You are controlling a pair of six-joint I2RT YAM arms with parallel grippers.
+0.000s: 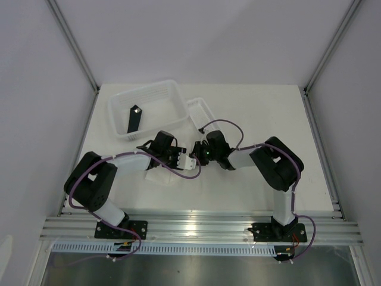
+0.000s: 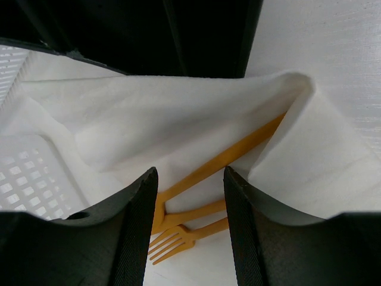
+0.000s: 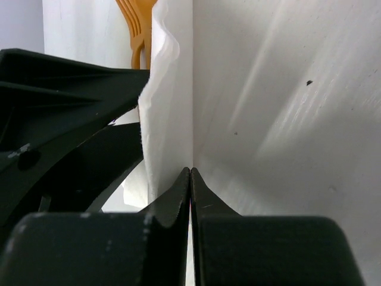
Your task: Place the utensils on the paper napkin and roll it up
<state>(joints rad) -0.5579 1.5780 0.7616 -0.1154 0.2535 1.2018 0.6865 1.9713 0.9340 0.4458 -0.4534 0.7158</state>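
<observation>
Pinching with the right claw [image 3: 190, 174], jaws tight together, on an edge of the thin white paper napkin [image 2: 178, 119], guessing to flip it over the slim orange plastic utensils [image 2: 226, 158] lying on it. Straddling those with the left claw [image 2: 190, 173], jaws apart, mid white worktop [image 1: 226, 192].

Large tray [image 1: 158, 107] close behind the napkin [image 2: 178, 113]

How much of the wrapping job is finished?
Done: the orange utensils lie on the paper napkin. Happening: the right gripper, shut, seems to pinch a napkin edge, raised over them; the left gripper hangs open above. Left: rolling it up, since the fork prongs show uncovered.
</observation>
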